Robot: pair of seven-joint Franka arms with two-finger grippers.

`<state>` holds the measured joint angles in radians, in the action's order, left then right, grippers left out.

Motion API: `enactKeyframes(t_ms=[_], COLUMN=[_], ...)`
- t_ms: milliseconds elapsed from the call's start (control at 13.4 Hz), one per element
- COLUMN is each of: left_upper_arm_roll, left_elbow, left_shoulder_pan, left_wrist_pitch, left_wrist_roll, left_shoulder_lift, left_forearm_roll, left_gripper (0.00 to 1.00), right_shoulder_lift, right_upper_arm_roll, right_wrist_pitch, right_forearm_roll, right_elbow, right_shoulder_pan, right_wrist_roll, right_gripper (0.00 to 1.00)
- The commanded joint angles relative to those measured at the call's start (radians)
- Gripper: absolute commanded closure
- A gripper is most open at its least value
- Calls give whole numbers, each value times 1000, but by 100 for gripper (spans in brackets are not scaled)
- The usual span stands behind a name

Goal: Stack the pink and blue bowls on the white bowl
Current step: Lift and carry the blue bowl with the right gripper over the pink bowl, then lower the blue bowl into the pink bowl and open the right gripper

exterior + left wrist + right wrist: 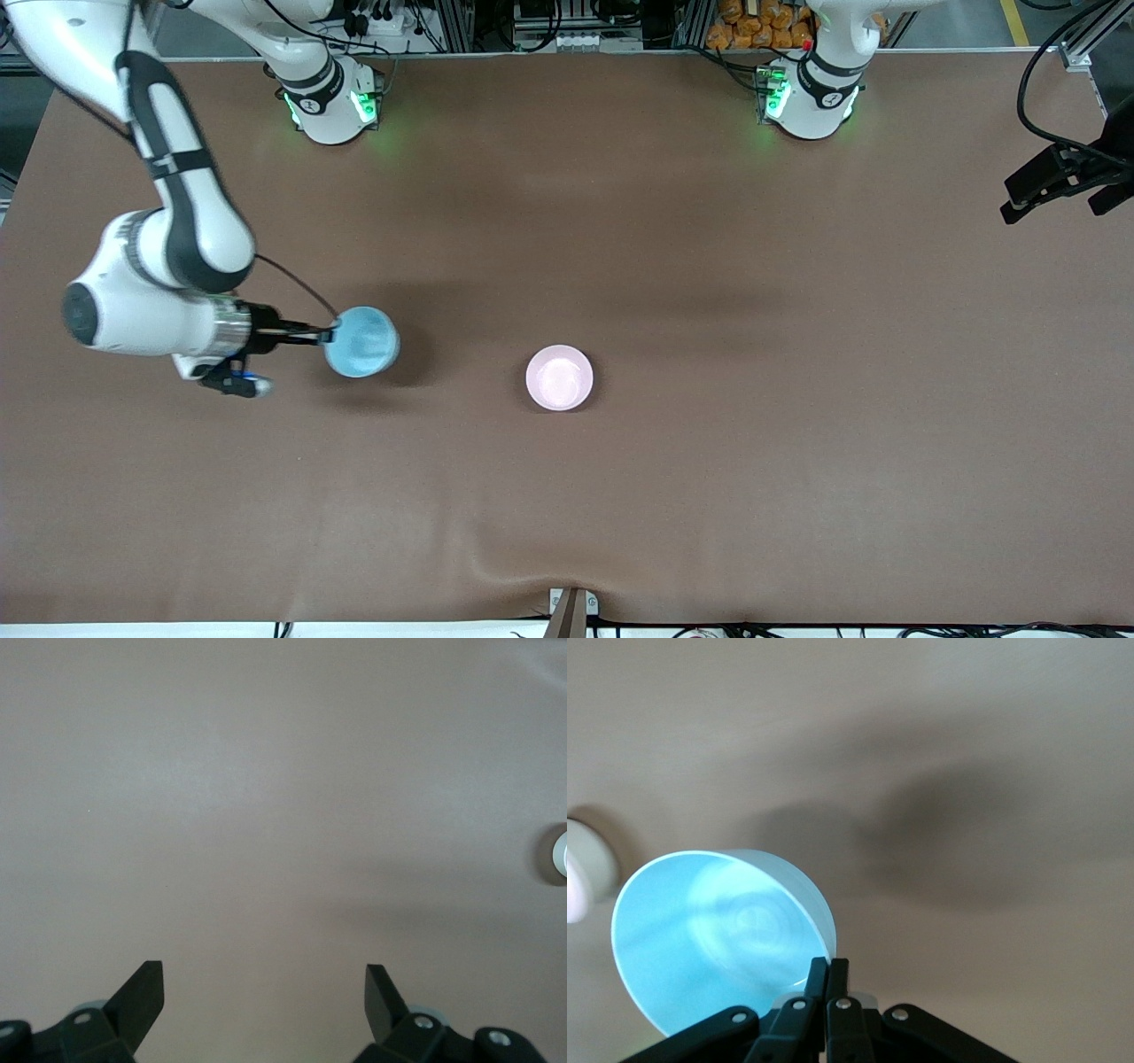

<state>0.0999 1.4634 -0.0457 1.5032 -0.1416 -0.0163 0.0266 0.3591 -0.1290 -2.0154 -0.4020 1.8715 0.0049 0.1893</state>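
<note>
While the right claw (330,335) is clamped on the rim of the blue bowl (361,341), that bowl hangs tilted over the worktop (709,461) toward the right arm's end. On the worktop's middle sits the pink bowl (559,377), upright and well apart from it. Over bare worktop, the left claw (264,989) waits with its fingers (142,994) spread apart.

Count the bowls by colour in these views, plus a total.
Blue bowl: 1, held by its rim in the right gripper above the table.
Pink bowl: 1, near the table's middle; whether a white bowl sits under it cannot be told.
White bowl on its own: 0.
Total visible: 2 bowls.
</note>
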Motion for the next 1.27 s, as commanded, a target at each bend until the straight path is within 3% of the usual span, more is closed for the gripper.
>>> enactKeyframes(t_ms=[0,150,524,1198], left_upper_arm_roll=[-3,-3,1,18], left_elbow=[-3,3,2,2], left_shoulder_pan=[4,3,12,17], left_wrist_pitch=[3,-12,-21,-20], left_wrist_roll=[16,16,5,14], left_shoulder_lift=[-5,-10,-8,9], left_forearm_roll=[6,4,2,-1], left_gripper=[0,0,0,0], right_shoulder_lift=[-14,-11,116,247], right_upper_arm_roll=[14,12,19,26], right_wrist_pitch=[-29,-110,-346,-416], right_forearm_roll=[-35,-41,-24,25], right_elbow=[-35,-45,-100,-195], right_shoulder_pan=[125,219,418,480], right_wrist_roll=[245,381,649,763], right_gripper=[100,100,100,100])
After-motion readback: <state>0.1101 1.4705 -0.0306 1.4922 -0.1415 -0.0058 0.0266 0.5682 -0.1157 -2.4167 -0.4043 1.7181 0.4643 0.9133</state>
